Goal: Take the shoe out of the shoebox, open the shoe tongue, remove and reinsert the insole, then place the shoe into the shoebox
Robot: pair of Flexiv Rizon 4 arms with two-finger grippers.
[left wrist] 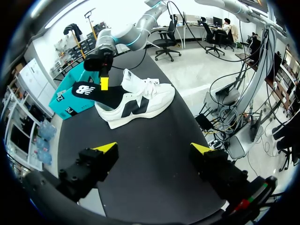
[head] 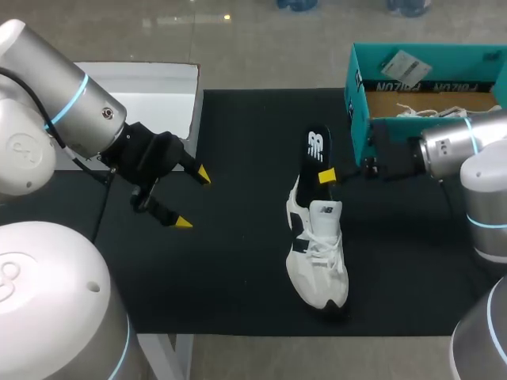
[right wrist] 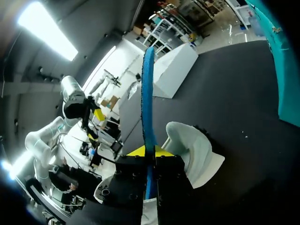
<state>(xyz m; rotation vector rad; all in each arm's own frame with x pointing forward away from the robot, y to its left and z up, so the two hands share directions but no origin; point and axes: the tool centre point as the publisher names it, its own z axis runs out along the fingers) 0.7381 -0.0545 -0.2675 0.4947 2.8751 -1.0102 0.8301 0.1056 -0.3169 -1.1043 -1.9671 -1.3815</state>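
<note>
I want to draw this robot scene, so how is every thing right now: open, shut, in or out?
shoe: out of the box, on its sole on the black mat.
insole: partly out of the shoe, sticking out past the heel.
shoebox: open, no lid on it.
left end effector: open, holding nothing.
right end effector: shut on the insole.

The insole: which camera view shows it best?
The head view: the black insole shows part of its top face, sticking out of the white shoe, held by the right gripper. The left wrist view shows it farther off; the right wrist view shows only its blue edge.
</note>
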